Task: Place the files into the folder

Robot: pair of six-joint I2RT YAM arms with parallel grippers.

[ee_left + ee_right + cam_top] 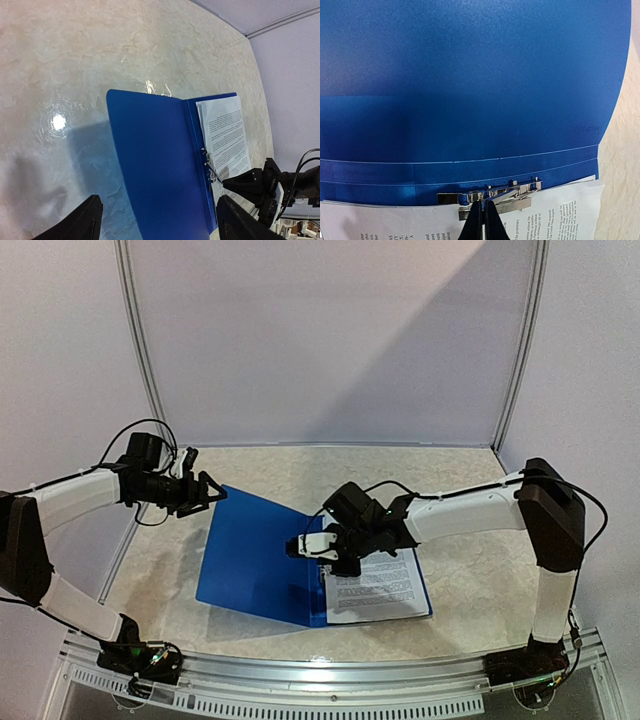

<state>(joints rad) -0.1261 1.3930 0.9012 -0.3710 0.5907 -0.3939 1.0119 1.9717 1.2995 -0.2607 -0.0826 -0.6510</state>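
Observation:
The dark-blue folder (255, 562) lies open on the table, its left cover tilted up. The white printed files (385, 590) lie on its right half, their left edge under the metal clip (520, 192) along the spine. My right gripper (328, 560) is low over the spine. In the right wrist view it (483, 202) is shut on the clip's thin lever, above the files (560, 215) and the folder (470, 75). My left gripper (212, 492) is open and empty beside the folder's far left corner. The left wrist view shows it (160, 225) above the folder (150, 155) and files (227, 135).
The table has a pale marbled top (300, 465). A metal rail (330, 672) runs along the near edge by the arm bases. White walls with metal posts (140, 350) close in the back and sides. Cables hang off both arms.

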